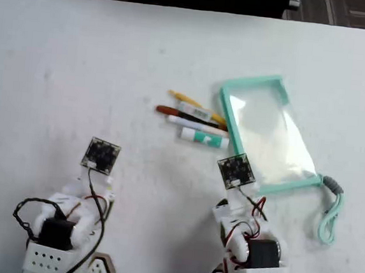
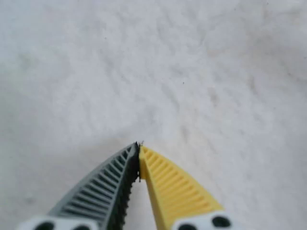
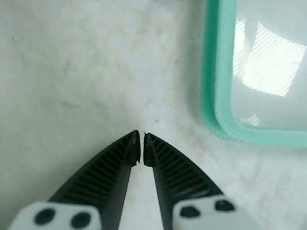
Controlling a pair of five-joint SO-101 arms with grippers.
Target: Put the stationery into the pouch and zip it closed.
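A clear plastic pouch with a mint-green border [image 1: 269, 134] lies flat on the white surface [image 1: 81, 57], and its mint-green strap [image 1: 330, 216] trails off the corner nearest the right arm. Just beside the pouch's long edge lies the stationery [image 1: 195, 120], a small group of pens and markers outside the pouch. The right claw [image 3: 141, 138] is clenched on nothing and hangs over the bare surface, near the pouch's rounded corner but not touching it. The left claw [image 2: 139, 147], with one grey and one yellow finger, is also clenched and empty, well apart from the pouch and the stationery.
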